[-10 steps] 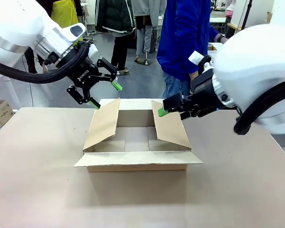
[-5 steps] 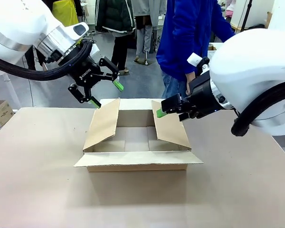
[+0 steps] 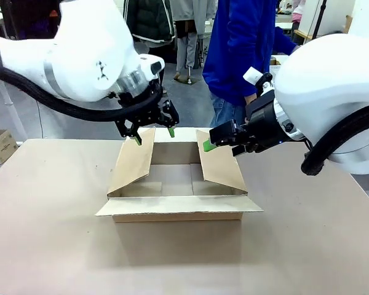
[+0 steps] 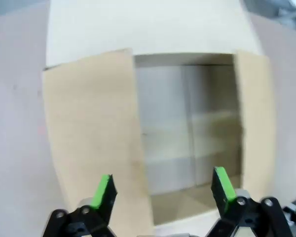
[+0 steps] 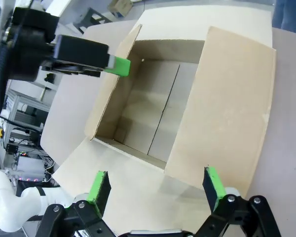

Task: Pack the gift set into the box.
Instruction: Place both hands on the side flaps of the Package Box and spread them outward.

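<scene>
Box (image 3: 175,178) open on desk (image 3: 49,233), interior bare: packing not yet begun. Left end effector (image 3: 154,135), jaws apart, above its far-left edge; right end effector (image 5: 156,187), jaws apart, beside its right side.

Two rounded white arms (image 3: 92,55) trail thick black cables (image 3: 312,161). The left gripper (image 4: 163,187) and right gripper (image 5: 157,183) are black with green pads.

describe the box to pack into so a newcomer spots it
Start at the wide tan table. At its middle stands a large shallow brown cardboard carton, side flaps raised, near flap folded outward. Unlike the much smaller printed cardboard box past the table's left edge, it is plain and on the table.
</scene>
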You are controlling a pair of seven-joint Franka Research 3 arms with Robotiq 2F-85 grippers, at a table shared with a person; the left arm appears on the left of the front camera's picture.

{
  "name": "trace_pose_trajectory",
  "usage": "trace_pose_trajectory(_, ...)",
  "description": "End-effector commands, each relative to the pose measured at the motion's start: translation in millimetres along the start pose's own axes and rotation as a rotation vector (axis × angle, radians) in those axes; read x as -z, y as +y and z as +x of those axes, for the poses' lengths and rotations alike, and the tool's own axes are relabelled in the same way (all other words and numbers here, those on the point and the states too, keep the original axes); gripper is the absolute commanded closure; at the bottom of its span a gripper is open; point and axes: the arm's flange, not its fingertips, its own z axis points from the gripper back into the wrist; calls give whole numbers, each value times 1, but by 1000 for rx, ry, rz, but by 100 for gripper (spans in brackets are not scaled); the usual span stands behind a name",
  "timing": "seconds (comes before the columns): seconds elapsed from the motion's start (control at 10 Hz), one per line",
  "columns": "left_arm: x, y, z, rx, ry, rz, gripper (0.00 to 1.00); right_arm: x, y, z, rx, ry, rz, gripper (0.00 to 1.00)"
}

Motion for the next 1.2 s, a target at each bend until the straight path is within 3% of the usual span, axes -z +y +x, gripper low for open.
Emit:
trace_pose_trajectory(0.0,-1,-15,19,-43,-25,267,0,-4,-3,3,-12,7,2,0)
trace_pose_trajectory(0.2,7,-24,23,-36,-25,337,0,-4,-3,3,-12,7,2,0)
trace_pose_trajectory(0.6,39,-26,28,-92,46,328,0,-4,-3,3,-12,7,2,0)
trace_pose_trajectory(1.1,61,-20,34,-121,84,427,0,-4,-3,3,-12,7,2,0)
